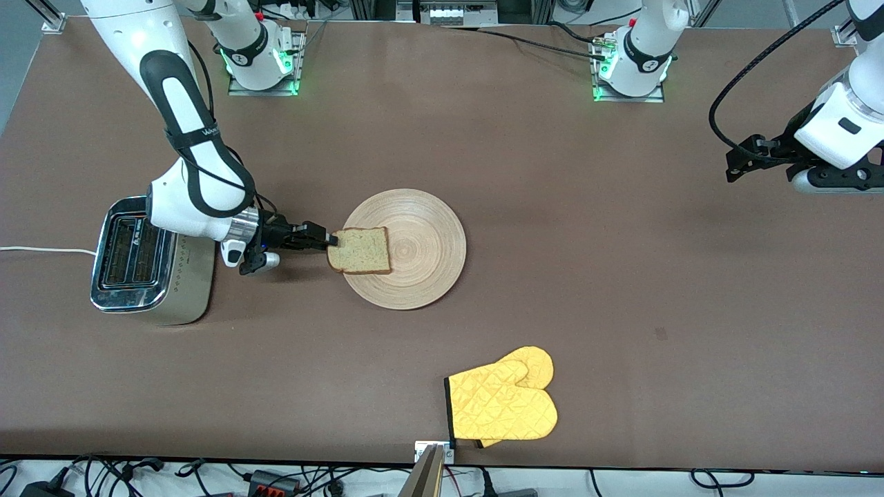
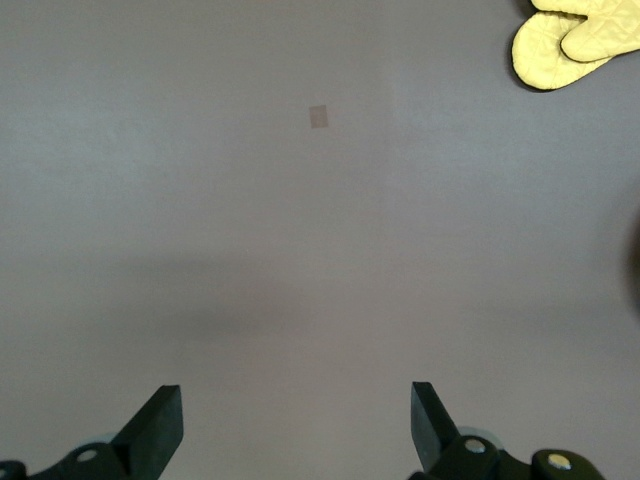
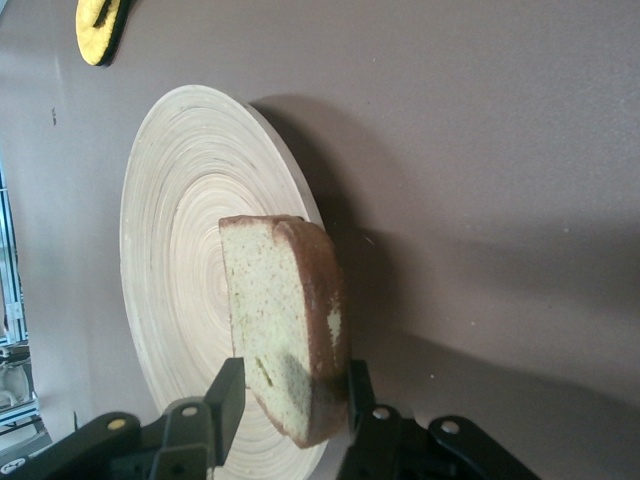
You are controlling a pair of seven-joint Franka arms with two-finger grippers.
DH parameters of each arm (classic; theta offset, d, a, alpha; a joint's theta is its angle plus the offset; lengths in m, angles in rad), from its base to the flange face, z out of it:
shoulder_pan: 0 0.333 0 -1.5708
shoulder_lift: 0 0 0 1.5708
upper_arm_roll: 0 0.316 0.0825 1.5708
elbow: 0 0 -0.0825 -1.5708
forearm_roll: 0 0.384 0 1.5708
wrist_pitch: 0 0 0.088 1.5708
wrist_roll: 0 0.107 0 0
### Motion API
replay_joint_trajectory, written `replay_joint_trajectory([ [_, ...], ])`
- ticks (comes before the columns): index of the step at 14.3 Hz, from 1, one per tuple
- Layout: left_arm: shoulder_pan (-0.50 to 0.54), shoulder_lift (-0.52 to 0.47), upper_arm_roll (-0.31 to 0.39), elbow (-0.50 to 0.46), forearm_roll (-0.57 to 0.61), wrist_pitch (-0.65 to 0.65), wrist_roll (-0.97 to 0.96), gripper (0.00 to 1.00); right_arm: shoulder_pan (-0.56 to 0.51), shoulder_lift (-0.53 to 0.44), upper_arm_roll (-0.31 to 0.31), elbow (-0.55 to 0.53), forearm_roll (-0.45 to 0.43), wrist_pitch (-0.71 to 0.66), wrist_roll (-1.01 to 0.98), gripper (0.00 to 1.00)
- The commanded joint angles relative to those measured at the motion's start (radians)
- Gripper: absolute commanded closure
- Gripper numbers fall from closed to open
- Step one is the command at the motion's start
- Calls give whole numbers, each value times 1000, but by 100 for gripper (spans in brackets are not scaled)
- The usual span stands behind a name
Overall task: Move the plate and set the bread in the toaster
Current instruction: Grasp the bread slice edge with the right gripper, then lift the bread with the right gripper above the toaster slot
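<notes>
The bread (image 1: pixel 359 250) (image 3: pixel 285 320), a tan speckled slice with a brown crust, is at one edge between the fingers of my right gripper (image 1: pixel 331 240) (image 3: pixel 290 395), which is not yet shut on it. The slice hangs over the rim of the round light-wood plate (image 1: pixel 421 241) (image 3: pixel 180 200) on the side toward the toaster. The chrome-topped toaster (image 1: pixel 138 262) stands at the right arm's end of the table, its two slots facing up, partly covered by the right arm. My left gripper (image 1: pixel 742 166) (image 2: pixel 297 420) waits open over bare table at the left arm's end.
A yellow quilted oven mitt (image 1: pixel 504 404) (image 2: pixel 575 40) (image 3: pixel 100 25) lies nearer the front camera than the plate, by the table's edge. A white cord (image 1: pixel 41 250) runs from the toaster toward the table's end.
</notes>
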Motion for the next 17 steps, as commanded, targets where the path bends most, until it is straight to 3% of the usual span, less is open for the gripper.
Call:
replay_joint_trajectory([
  [1,-3,-7,3,10,1,-16,-7,0,-2,38,2,14,22,18,-83,51],
  [10,-3,-7,-2,10,1,-17,-6,0,5,43,2,12,88,9,-80,53],
  [12,-3,-7,-2,10,1,-17,-4,0,2,41,2,12,88,7,-78,68],
  [17,-3,-7,-2,10,1,-20,-6,0,-1,32,0,14,88,7,-88,91],
])
